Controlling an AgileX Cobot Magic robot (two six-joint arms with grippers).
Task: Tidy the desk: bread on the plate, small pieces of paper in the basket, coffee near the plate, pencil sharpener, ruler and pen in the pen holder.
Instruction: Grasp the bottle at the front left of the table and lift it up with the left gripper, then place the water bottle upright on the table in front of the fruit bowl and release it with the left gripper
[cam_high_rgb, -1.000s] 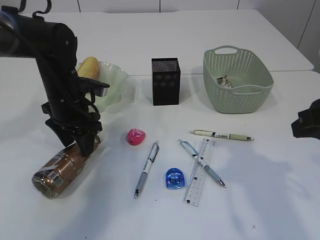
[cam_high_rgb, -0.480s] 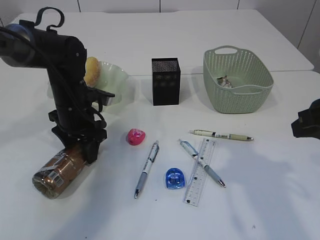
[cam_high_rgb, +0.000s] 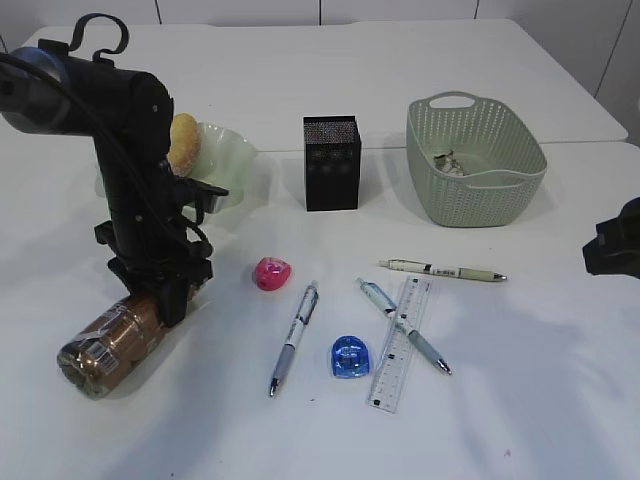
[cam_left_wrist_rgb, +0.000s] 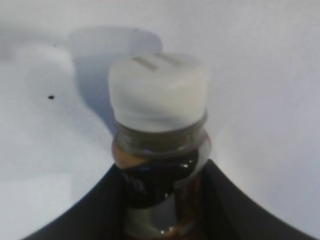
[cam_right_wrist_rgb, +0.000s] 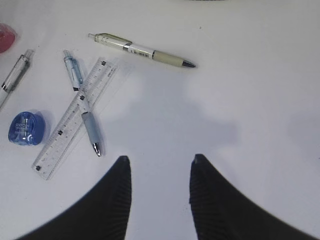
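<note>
- The desk (cam_high_rgb: 330, 60) is spread with the basket (cam_high_rgb: 478, 160) at 1 o'clock, the plate (cam_high_rgb: 228, 165) at 10 o'clock and the pen holder (cam_high_rgb: 331, 163) at 12 o'clock.
- The coffee (cam_high_rgb: 112, 342) is seen lying on its side at 8 o'clock, its neck clamped between the jaws of the left gripper (cam_high_rgb: 165, 298); the white cap (cam_left_wrist_rgb: 157, 90) projects just beyond the fingers.
- The bread (cam_high_rgb: 183, 141) is found on the plate.
- The right gripper (cam_right_wrist_rgb: 160, 172) is held parted and empty; the ruler (cam_right_wrist_rgb: 75, 118) lies at its 10 o'clock, apart.
</note>
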